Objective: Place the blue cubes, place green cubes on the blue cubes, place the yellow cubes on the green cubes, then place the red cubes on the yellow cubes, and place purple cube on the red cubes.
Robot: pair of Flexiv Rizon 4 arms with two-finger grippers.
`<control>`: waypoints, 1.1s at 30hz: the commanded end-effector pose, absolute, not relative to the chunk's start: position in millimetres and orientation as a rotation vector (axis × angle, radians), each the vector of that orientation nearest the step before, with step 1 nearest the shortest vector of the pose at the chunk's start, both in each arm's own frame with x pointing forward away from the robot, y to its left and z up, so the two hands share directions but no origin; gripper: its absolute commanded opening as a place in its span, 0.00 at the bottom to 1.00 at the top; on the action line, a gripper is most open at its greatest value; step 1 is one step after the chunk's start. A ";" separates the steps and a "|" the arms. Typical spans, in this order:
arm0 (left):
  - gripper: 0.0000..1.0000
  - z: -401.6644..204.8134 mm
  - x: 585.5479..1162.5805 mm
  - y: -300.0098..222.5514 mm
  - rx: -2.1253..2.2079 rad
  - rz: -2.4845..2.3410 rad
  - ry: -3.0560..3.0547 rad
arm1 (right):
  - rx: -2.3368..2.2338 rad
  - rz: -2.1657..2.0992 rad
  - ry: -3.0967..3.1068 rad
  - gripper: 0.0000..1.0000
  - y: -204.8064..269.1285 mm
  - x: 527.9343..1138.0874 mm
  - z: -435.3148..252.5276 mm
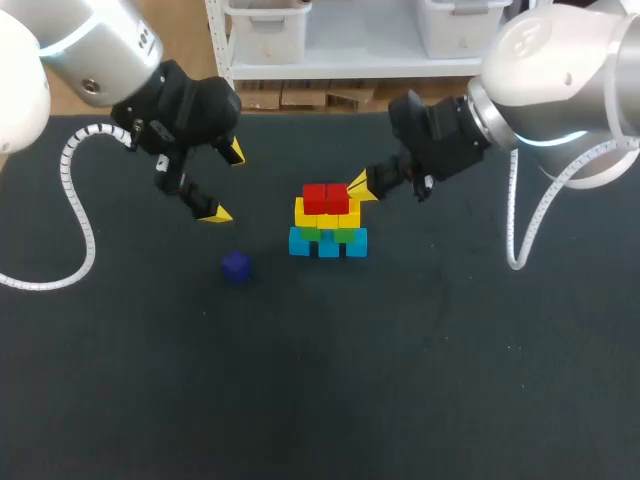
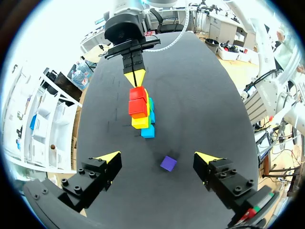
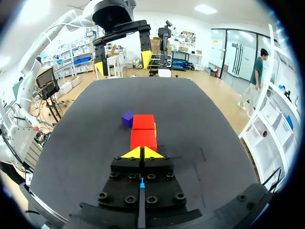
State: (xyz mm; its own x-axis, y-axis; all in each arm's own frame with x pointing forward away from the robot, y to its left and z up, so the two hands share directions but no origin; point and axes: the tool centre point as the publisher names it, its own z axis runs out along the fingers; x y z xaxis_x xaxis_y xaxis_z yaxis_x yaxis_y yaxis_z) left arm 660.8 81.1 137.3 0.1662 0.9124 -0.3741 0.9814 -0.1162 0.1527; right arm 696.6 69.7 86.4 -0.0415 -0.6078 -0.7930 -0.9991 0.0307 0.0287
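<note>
left pincer [image 1: 225,183] wide apart, empty | purple cube [image 2: 168,163] lies loose just ahead, in line with the gap | guessing it's light, stiff, kinda slick: pinch two flat opposite sides, centred | right pincer [image 3: 143,152] tips together, right up by the red cubes [image 3: 143,131]

I can read no writing, number or sign anywhere. The cubes [image 1: 328,222] show only plain coloured faces, and my worktop [image 1: 420,380] carries a few short dark lines.
</note>
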 end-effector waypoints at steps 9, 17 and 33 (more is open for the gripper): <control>1.00 136.6 660.3 82.6 2.089 -0.267 1.795 | -1.617 0.825 1.728 0.00 62.3 699.2 87.2; 1.00 137.0 661.1 80.7 2.090 -0.267 1.792 | -1.585 0.812 1.760 0.00 48.0 698.0 84.3; 1.00 139.4 671.2 54.0 2.111 -0.271 1.762 | -1.555 0.816 1.797 1.00 20.3 698.0 81.3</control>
State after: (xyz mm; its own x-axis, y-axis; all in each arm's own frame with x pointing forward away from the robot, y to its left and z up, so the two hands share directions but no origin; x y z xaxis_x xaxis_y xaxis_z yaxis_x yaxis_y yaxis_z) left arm 666.5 59.3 140.5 0.1958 0.9021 -0.3845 0.9758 -0.1402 0.1680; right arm 699.9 25.8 80.3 -0.1165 -0.6139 -0.7808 -0.9916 0.1168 0.0561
